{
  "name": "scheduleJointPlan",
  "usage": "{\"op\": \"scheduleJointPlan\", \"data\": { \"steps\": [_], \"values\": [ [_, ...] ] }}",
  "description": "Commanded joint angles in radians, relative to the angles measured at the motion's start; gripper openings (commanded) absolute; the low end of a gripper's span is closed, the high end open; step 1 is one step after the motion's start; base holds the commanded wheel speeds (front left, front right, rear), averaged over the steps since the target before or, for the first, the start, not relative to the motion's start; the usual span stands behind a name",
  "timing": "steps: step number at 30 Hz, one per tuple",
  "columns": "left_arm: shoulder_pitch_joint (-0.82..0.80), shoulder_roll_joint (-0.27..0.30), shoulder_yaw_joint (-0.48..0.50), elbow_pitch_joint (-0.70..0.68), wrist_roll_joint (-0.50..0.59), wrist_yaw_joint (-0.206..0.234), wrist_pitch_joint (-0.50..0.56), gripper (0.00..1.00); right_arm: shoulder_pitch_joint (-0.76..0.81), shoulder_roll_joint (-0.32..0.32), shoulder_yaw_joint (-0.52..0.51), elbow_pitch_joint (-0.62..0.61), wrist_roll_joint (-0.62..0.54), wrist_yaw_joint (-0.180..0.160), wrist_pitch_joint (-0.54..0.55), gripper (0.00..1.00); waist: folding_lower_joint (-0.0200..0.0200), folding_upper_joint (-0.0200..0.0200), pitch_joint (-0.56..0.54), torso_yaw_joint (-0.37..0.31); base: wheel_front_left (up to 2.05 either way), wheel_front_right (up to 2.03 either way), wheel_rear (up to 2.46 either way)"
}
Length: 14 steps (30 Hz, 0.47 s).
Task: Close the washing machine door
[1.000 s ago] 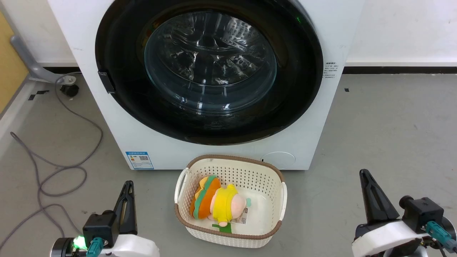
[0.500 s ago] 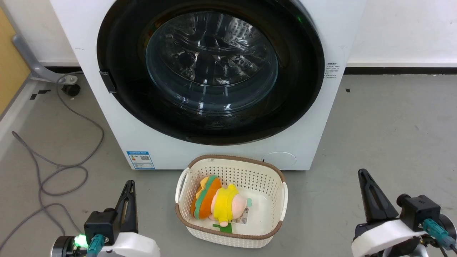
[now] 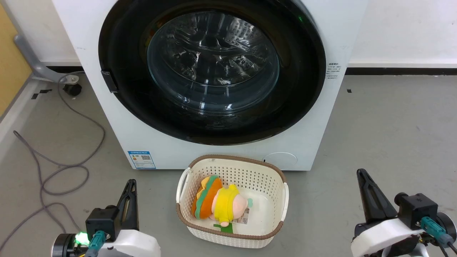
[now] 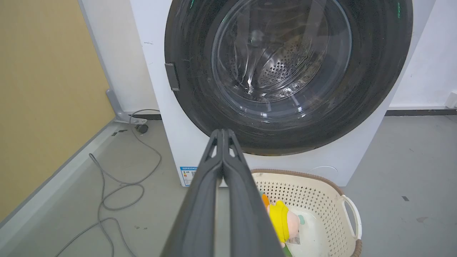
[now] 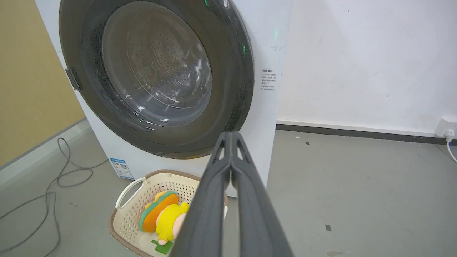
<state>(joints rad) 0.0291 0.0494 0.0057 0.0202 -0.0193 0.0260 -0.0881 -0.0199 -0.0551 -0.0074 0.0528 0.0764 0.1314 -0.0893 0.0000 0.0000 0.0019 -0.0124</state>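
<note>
The door (image 3: 213, 67) stays flush, ahead of the left gripper (image 4: 222, 135) and right gripper (image 5: 231, 137). Both are pinched together, empty. The task seems done.

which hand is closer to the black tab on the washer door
Left. The left hand is below the door tab, on its side of the basket; the right hand is across on the basket's far side.

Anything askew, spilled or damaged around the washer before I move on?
Nothing stands out. The washing machine door looks flush on the washing machine, the cream basket stands upright with the plush toy inside, and a grey cable lies loose on the floor.
</note>
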Motion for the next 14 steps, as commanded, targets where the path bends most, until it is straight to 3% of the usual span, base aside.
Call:
{"op": "scheduleJointPlan", "data": {
  "steps": [1, 14],
  "values": [
    [-0.014, 0.001, -0.002, -0.005, 0.007, -0.005, 0.007, 0.0, 0.013, 0.003, 0.002, -0.01, -0.014, -0.001, 0.007, 0.0, 0.0, 0.0, 0.0, 0.001, 0.0, 0.0, 0.0],
    [-0.019, 0.001, -0.003, -0.01, 0.011, -0.011, 0.031, 0.0, 0.015, 0.004, 0.004, -0.023, -0.033, -0.001, 0.032, 0.0, 0.0, 0.0, -0.001, 0.004, 0.0, 0.0, 0.0]
  ]
}}
